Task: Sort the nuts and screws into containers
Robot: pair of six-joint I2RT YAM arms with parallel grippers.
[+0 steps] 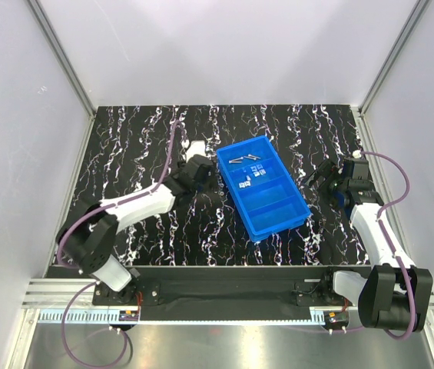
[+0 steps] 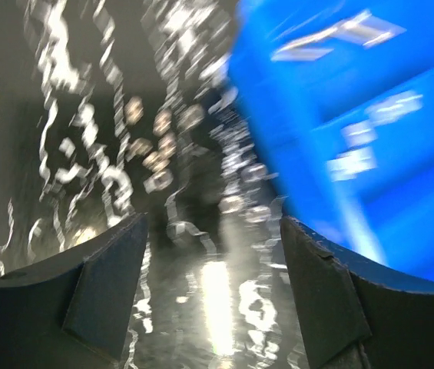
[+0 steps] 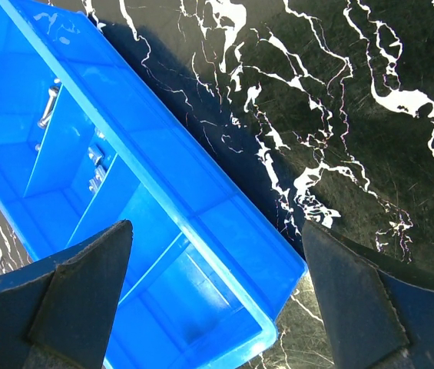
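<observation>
The blue tray (image 1: 278,214) lies tilted in the middle of the black marbled table. Its far compartment holds the slender screws (image 1: 243,160), and the one beside it holds the stubby nuts (image 1: 252,178). My left gripper (image 1: 213,183) hangs just left of the tray, open and holding nothing. In the blurred left wrist view the left gripper (image 2: 213,223) is over bare table, with the tray (image 2: 401,200) to its right. My right gripper (image 1: 323,177) is open, to the right of the tray. In the right wrist view the right gripper (image 3: 217,227) frames the tray (image 3: 201,300), screws (image 3: 48,104) and nuts (image 3: 95,165).
White walls and aluminium posts (image 1: 63,58) enclose the table on three sides. The tray's two near compartments (image 1: 266,198) hold nothing. Both arm bases sit on the black rail (image 1: 224,280) along the near edge.
</observation>
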